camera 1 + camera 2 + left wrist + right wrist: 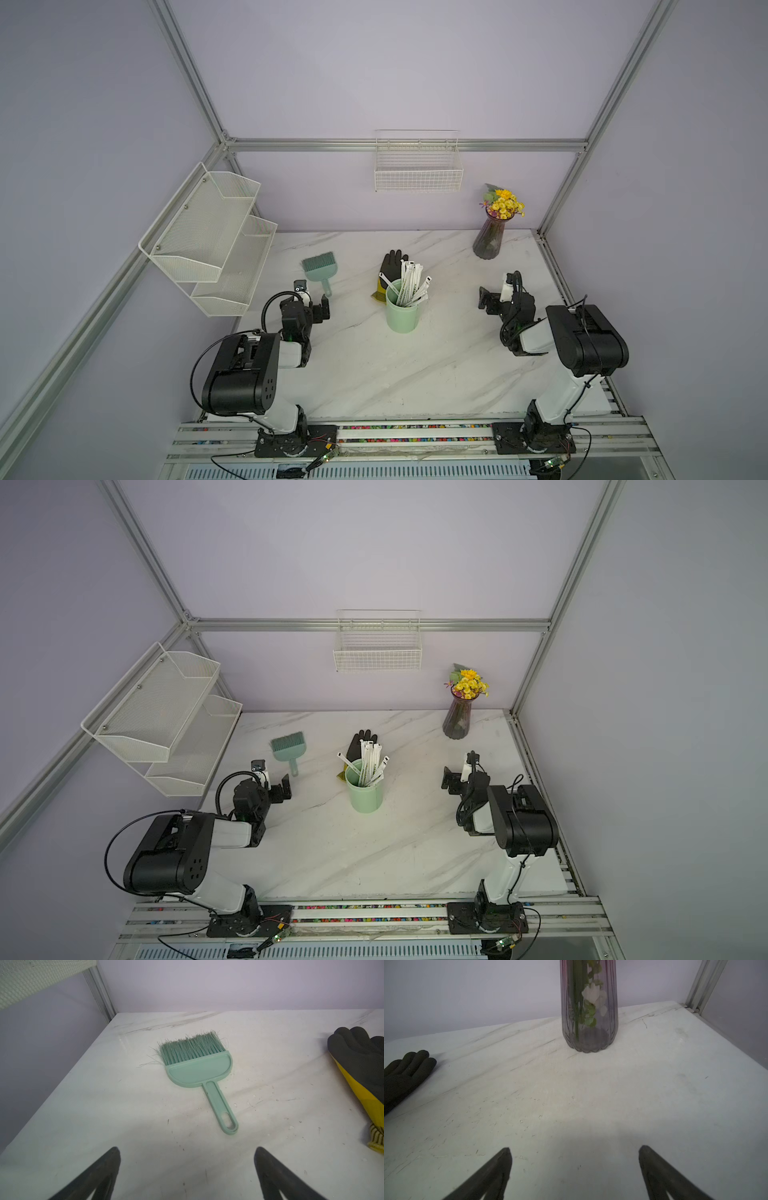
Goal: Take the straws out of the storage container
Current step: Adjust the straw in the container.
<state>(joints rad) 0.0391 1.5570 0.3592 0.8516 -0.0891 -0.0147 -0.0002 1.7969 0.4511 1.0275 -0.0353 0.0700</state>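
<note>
The storage container [401, 318] [365, 798], a pale mint-green cup, stands upright mid-table in both top views. Several white paper-wrapped straws [409, 282] [370, 762] stick up out of it, fanned toward the back. My left gripper [316, 305] [276, 787] hovers to the cup's left, open and empty. In the left wrist view the left gripper [187, 1149] has only bare tabletop between its fingers. My right gripper [492, 297] [457, 777] is to the cup's right, also open and empty. The right gripper [575, 1148] faces the vase. Neither wrist view shows cup or straws.
A mint hand brush [318, 268] [199, 1068] lies ahead of the left gripper. A black-and-yellow glove [392, 266] [361, 1068] [402, 1076] lies behind the cup. A purple flower vase [490, 239] [589, 1012] stands back right. On the walls hang a wire basket [417, 168] and a mesh shelf rack [208, 237].
</note>
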